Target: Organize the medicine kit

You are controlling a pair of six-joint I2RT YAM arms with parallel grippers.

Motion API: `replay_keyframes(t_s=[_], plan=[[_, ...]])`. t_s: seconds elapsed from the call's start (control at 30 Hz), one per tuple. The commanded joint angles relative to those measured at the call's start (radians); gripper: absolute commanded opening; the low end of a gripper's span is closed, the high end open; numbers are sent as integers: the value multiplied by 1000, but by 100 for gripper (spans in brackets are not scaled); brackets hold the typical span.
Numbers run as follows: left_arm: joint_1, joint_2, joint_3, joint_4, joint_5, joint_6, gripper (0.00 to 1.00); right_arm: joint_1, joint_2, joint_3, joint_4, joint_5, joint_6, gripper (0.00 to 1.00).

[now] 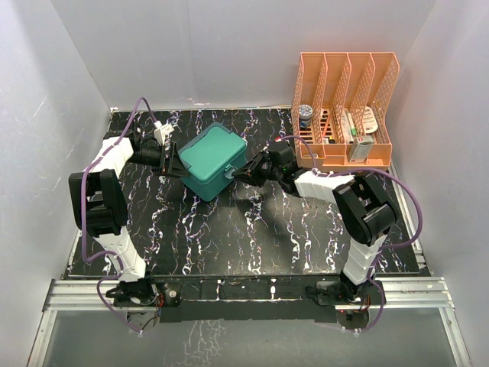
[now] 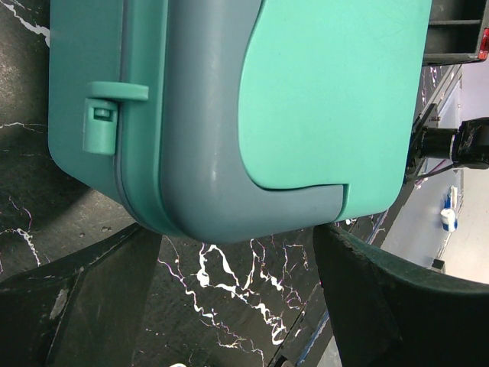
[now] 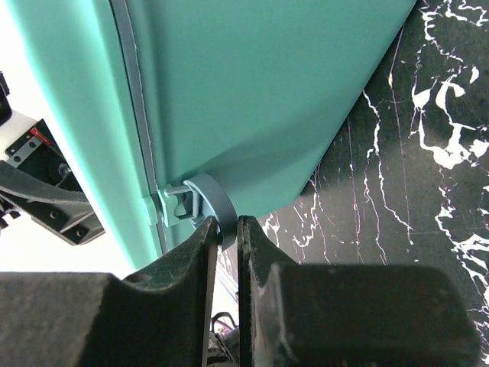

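**A:** Where is the medicine kit [image 1: 215, 160], and how is it held?

**B:** It is set toward the back of the black marbled table [image 1: 229, 237], with its lid shut. Its left end is bracketed by the left gripper [image 2: 237, 306], spread wide; contact cannot be told. The right gripper [image 3: 228, 229] is drawn narrow, and the grey latch tab [image 3: 206, 200] is nipped at its tips.

**A:** How should the latch be released?

**B:** The tab is best eased outward from the box wall. The box should be braced on the left so it is neither dragged nor tipped.
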Motion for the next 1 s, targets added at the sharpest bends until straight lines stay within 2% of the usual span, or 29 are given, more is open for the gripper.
replay_keyframes(t_s=[0.0,0.47,0.97], plan=[[-7,-46,-6,1,29,3,78,3,-40,40,28,-1,-17,12],[-6,-43,-14,11,20,-7,78,3,-110,95,-84,0,-84,16],[-7,-36,-10,8,25,-5,78,4,-82,128,-55,-47,-95,21]])
